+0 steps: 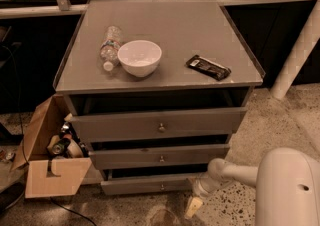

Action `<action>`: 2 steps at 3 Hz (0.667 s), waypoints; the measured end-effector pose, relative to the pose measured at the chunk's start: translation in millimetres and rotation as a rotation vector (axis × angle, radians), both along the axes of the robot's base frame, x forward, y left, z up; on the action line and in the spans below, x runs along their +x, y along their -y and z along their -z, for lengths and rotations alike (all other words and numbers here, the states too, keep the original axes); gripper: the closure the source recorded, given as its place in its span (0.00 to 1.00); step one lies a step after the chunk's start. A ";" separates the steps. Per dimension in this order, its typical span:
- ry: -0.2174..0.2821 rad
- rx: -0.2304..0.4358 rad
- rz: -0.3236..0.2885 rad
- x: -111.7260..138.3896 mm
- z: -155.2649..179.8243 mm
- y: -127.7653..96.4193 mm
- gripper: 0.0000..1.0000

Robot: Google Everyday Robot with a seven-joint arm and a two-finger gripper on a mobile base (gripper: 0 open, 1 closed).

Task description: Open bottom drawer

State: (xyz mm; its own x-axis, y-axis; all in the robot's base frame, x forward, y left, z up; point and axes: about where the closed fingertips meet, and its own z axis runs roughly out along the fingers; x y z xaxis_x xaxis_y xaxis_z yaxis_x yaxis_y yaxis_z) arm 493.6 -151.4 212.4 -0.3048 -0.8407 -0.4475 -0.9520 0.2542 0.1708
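Observation:
The grey cabinet point(165, 30) has three drawers. The bottom drawer point(145, 186) is the slimmest front, with a small brass knob point(161, 186) at its centre. It stands slightly out, with a dark gap above it. My gripper point(194, 208) hangs low on the white arm point(235, 172), just right of the bottom drawer's right end and near the floor. It points down and is apart from the knob.
The top drawer point(159, 125) and middle drawer point(160, 157) also stand slightly out. A water bottle point(110, 45), a white bowl point(139, 57) and a dark snack packet point(208, 67) lie on the cabinet top. An open cardboard box point(50, 170) with clutter sits on the floor at left. A white post point(300, 45) stands at right.

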 end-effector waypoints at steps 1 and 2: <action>0.030 0.002 -0.008 20.9 1.1 -3.6 0.00; 0.062 -0.001 -0.016 38.9 -0.1 -5.0 0.00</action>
